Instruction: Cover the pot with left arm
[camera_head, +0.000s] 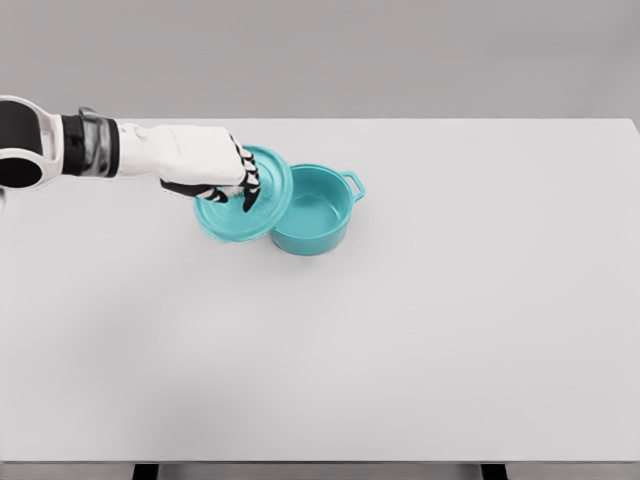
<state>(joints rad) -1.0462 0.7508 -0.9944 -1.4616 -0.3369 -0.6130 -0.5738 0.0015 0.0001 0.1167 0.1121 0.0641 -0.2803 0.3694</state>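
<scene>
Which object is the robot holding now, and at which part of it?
The left hand holds the teal lid, gripping it from above near its middle; the exact part is hidden by fingers.

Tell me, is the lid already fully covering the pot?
No: the lid, held by the left robot hand, overlaps only the left rim of the pot, whose inside is open.

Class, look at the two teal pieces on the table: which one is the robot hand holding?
The lid, the flat round disc on the left, tilted against the pot's rim. The left robot hand grips it from above. The pot, open with a side handle, sits untouched beside it.
</scene>
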